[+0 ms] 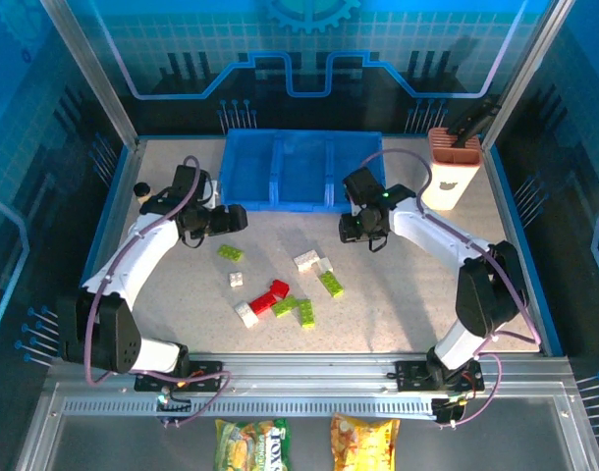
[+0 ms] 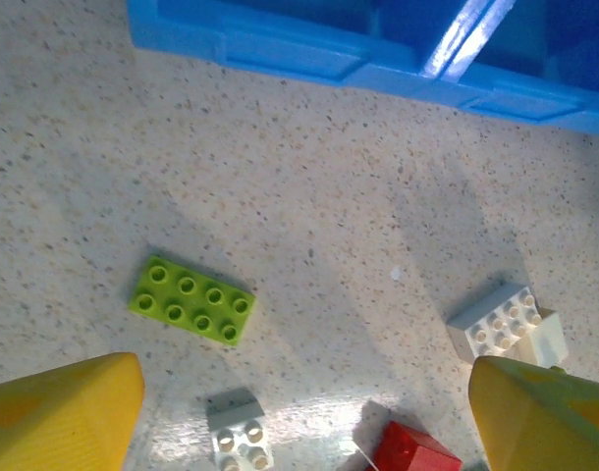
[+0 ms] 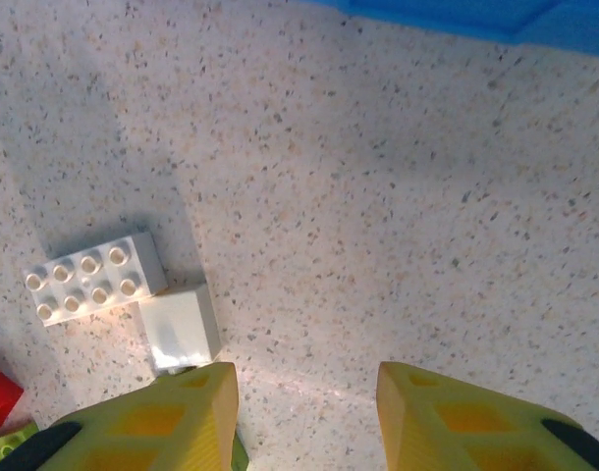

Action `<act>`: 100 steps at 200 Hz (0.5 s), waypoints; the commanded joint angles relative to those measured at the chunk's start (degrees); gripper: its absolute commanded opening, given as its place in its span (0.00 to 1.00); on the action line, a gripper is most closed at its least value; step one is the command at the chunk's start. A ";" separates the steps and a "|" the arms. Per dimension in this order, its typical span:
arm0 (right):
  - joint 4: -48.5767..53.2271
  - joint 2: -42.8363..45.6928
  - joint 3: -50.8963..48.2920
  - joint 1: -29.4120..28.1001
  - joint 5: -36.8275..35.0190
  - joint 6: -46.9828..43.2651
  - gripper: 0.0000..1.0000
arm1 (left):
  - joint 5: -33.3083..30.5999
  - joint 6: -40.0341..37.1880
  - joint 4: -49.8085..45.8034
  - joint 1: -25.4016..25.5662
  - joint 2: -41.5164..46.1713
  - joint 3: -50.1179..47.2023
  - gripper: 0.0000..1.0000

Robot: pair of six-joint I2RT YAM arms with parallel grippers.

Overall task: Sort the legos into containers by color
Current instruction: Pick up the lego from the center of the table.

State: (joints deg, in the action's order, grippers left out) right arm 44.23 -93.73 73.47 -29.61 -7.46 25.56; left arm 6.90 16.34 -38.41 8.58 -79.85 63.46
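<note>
**Tray.** The blue tray point(image 1: 301, 169) sits at the far side of the table point(image 1: 398, 314), its three compartments side by side.

**Bricks.** The bricks lie loose on the table nearer than the tray, scattered between the two arms. They are green, white and red.

**Left gripper.** In the top view the left gripper point(image 1: 233, 218) hangs over the table just off the tray's near left corner. Its jaws stand wide with nothing held.
- From its wrist camera, the left gripper point(image 2: 304, 378) frames several bricks.
- A flat green brick point(image 2: 191, 300) lies ahead of the finger on the left of that view, apart from it.
- A small white brick point(image 2: 239, 432) and a red brick point(image 2: 409, 449) lie on the table within the span of the jaws.
- A larger white brick point(image 2: 501, 324) lies just ahead of the other fingertip.
- I cannot tell how high the fingers are above the table.

**Right gripper.** In the top view the right gripper point(image 1: 356, 231) hangs just nearer than the tray's right compartment. Its jaws are parted, narrower than the left pair, with nothing held.
- From its wrist camera, the right gripper point(image 3: 304, 392) has bare table between its fingers.
- A white studded brick point(image 3: 91, 278) touches a plain white block point(image 3: 182, 327).
- The plain white block lies just ahead of the finger on the left of that view, outside the gap.
</note>
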 commanded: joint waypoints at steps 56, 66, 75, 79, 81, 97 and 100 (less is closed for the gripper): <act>-1.04 5.59 -6.92 -0.91 -0.76 2.09 0.43 | -1.87 9.81 -0.43 12.60 0.31 -5.07 0.83; -0.86 6.05 -7.49 -0.96 -0.98 1.99 0.42 | -1.95 10.11 -0.42 14.00 0.23 -5.49 0.83; -0.71 6.36 -7.98 -0.98 -1.15 1.96 0.42 | -2.06 10.35 -0.61 15.23 0.23 -5.79 0.83; -0.59 6.61 -8.22 -0.94 -1.20 1.95 0.42 | -1.92 10.31 -0.77 15.77 0.23 -5.93 0.83; -0.61 6.62 -8.24 -0.96 -1.18 1.95 0.42 | -1.96 10.32 -0.83 16.08 0.23 -5.97 0.83; -0.63 7.54 -9.58 -0.81 -1.31 2.17 0.43 | -2.18 10.39 -1.31 18.14 0.07 -6.40 0.83; -0.63 7.80 -9.77 -0.81 -1.32 2.22 0.43 | -2.23 10.38 -1.48 18.55 0.05 -6.44 0.83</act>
State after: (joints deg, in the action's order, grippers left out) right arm 43.13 -88.29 65.49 -29.98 -7.55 26.92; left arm 5.54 25.19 -38.44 24.67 -79.83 57.95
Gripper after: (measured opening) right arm 0.425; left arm 0.831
